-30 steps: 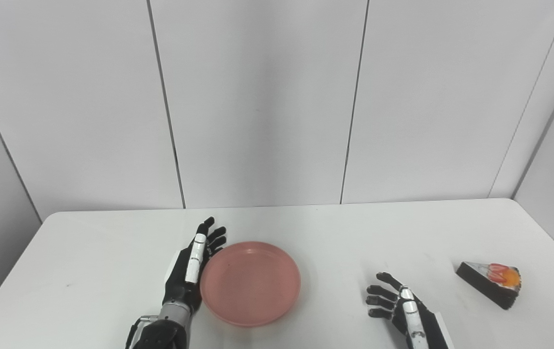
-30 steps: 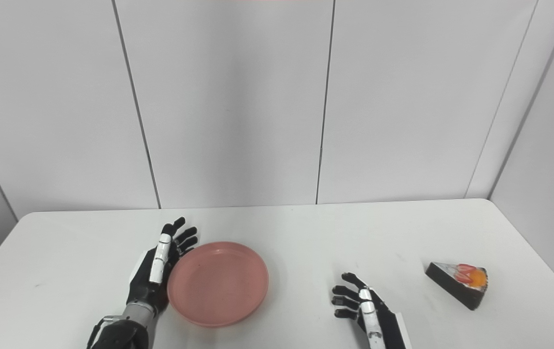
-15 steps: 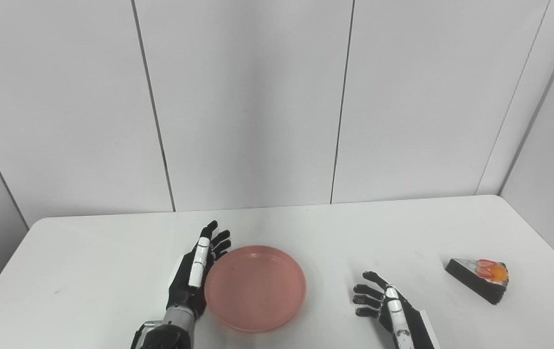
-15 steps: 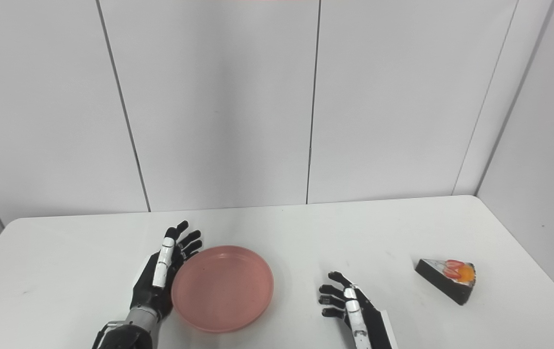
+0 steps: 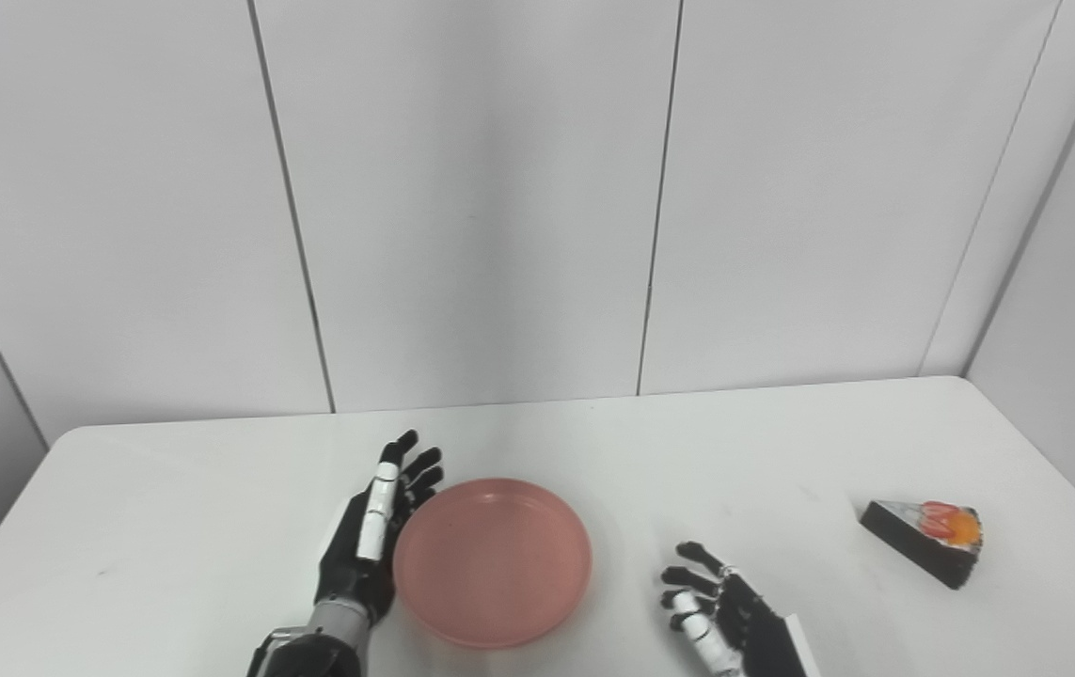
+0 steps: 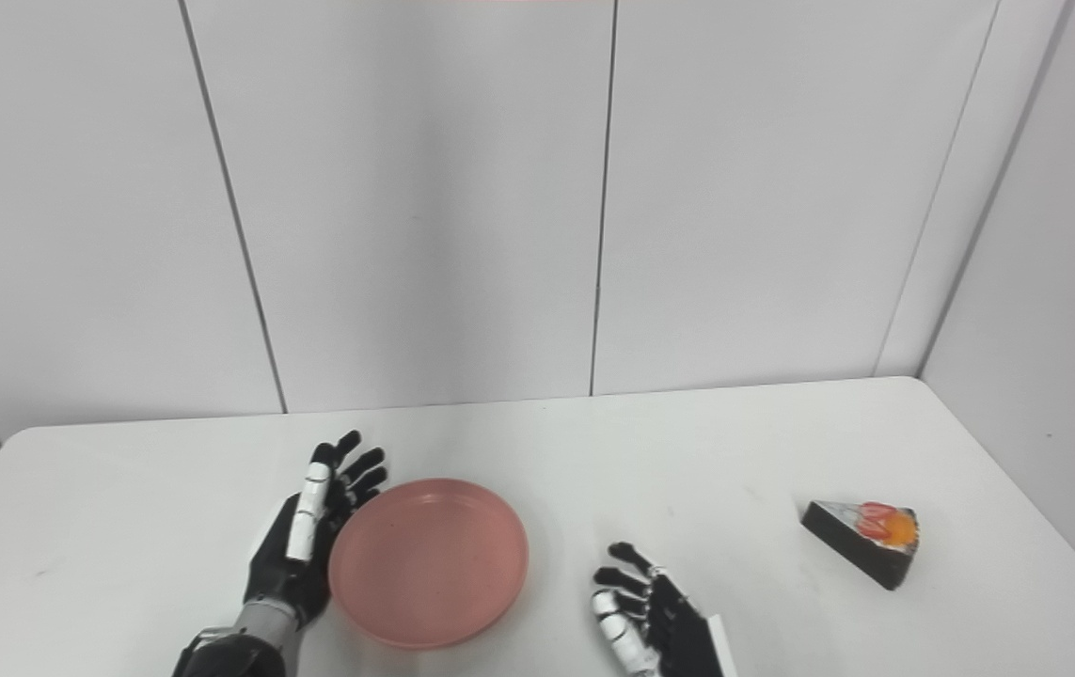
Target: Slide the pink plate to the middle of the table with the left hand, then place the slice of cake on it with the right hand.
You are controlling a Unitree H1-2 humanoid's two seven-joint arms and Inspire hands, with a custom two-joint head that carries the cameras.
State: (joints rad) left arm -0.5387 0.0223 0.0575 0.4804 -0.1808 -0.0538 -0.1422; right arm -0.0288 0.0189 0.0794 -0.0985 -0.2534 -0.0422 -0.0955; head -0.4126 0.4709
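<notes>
The pink plate (image 5: 492, 560) lies flat on the white table (image 5: 170, 527), slightly left of the middle and near the front. My left hand (image 5: 370, 538) stands on edge against the plate's left rim, fingers straight and spread, open. The slice of cake (image 5: 923, 541), dark with white icing and red-orange fruit on top, rests far right on the table. My right hand (image 5: 716, 616) hovers low at the front, right of the plate and well left of the cake, fingers apart and holding nothing.
Grey wall panels stand close behind the table's back edge (image 5: 593, 400). A side wall (image 5: 1073, 310) runs along the right edge, just beyond the cake. Bare tabletop lies between the plate and the cake.
The camera has shifted a little to the right. My right hand has drawn left toward the plate and turned its palm inward. The plate and left hand have slid a little to the right.
</notes>
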